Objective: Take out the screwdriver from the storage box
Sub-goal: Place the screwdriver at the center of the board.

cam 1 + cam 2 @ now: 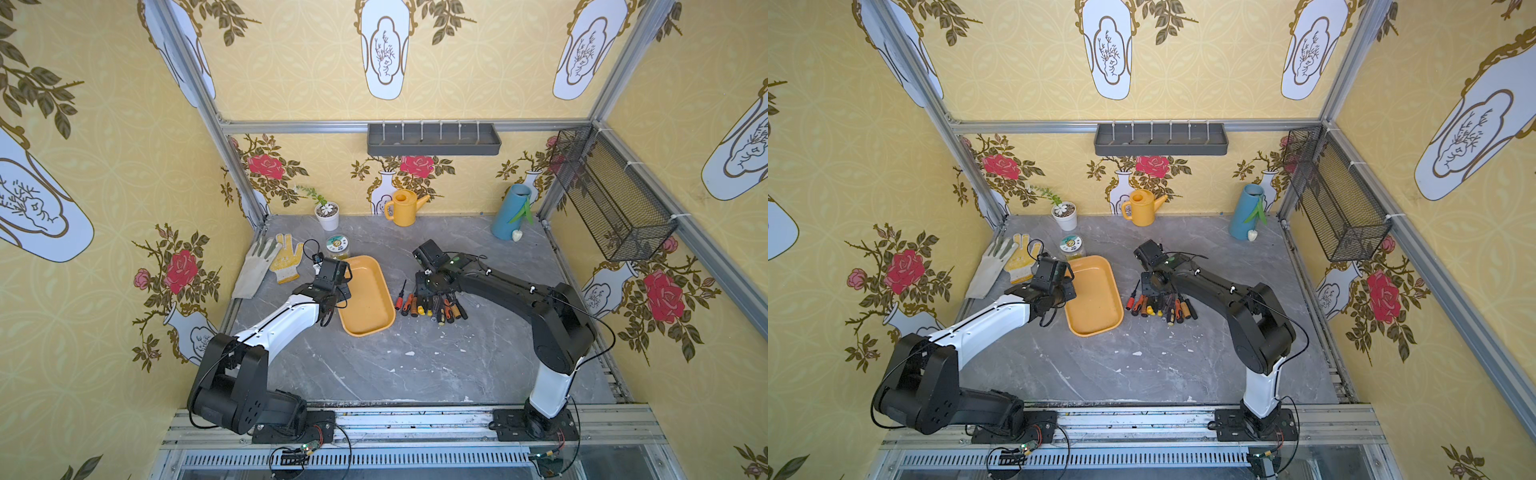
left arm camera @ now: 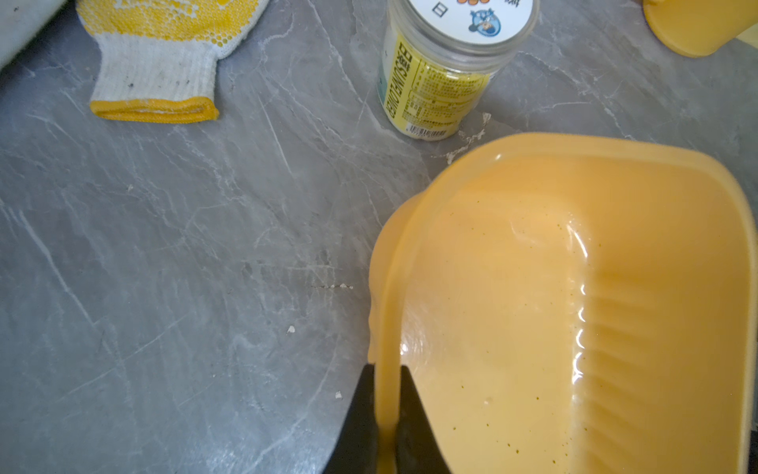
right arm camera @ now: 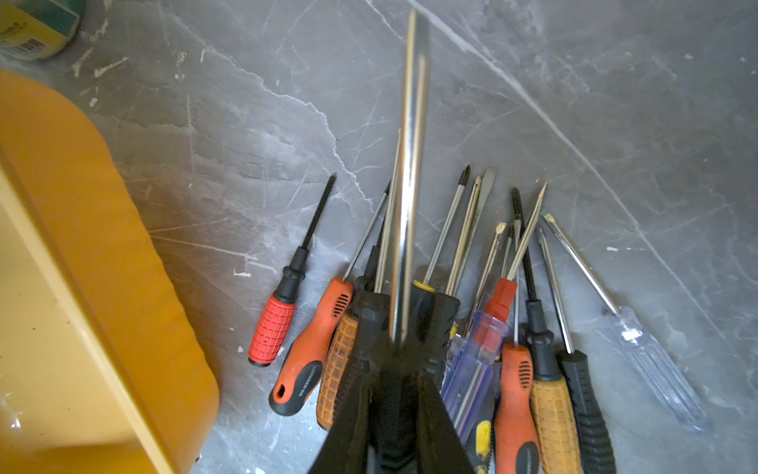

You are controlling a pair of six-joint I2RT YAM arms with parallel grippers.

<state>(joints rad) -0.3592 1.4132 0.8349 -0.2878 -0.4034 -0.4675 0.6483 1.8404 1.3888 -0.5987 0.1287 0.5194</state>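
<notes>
We see the left gripper (image 2: 387,369) with its fingers clamped on the rim of the yellow-orange storage box (image 1: 368,299), which sits on the grey marbled table (image 1: 415,365). The right gripper (image 3: 396,369) has its fingers closed on the black handle of a long chrome-shafted screwdriver (image 3: 410,164), held outside the box over the heap of screwdrivers (image 1: 432,305) just beside it. A labelled jar (image 1: 337,246) stands at the box's far corner.

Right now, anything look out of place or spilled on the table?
Screwdrivers lie in a jumbled, overlapping heap on the table beside the empty storage box. Small white chips are scattered nearby, like debris.
</notes>
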